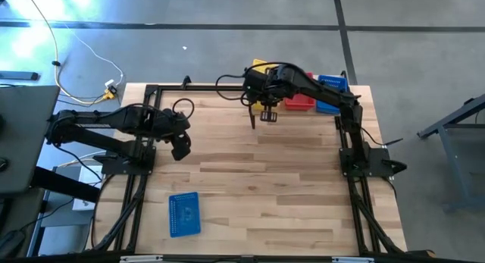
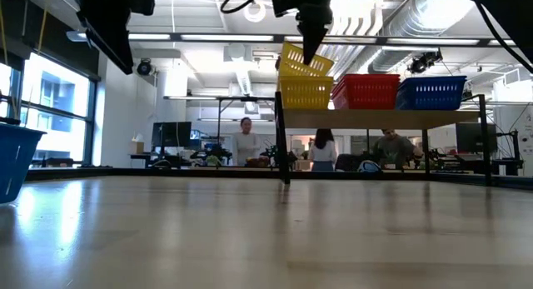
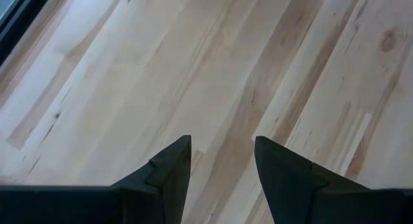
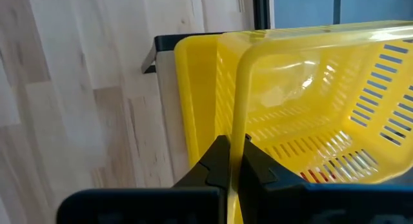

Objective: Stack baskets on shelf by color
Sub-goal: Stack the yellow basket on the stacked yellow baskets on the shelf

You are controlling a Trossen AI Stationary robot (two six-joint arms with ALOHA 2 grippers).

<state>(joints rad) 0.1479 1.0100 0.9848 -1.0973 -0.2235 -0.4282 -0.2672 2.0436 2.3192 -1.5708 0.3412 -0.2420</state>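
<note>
Right wrist view, jaws: the right gripper [image 4: 233,161] is clenched on the rim of a yellow basket [image 4: 303,114], the thin wall pinched between both fingers.
Held basket: tilted, its lower end resting in or just over the yellow stack [image 2: 305,91] at the shelf's left end; whether it has seated I cannot tell.
Right gripper position: over the far edge of the table, at the left end of the shelf [image 2: 383,118], reaching in from the right arm's base.
Shelf contents: red baskets [image 2: 366,89] in the middle and blue baskets [image 2: 431,92] at the right, each colour in its own place, standing side by side.
Counts: how many baskets each stack holds cannot be read from here.
Left gripper: the left gripper [image 3: 222,169] has its jaws released and empty, pointing down at bare wood on the left side of the table [image 1: 288,187], well apart from the shelf.
Outstanding item: one blue basket [image 1: 184,214] lies alone near the front left of the table, far from the shelf and nearer the left arm.
Progress, judged: late stage. The yellow basket needs levelling and release, then the loose blue basket must go onto the blue stack.
</note>
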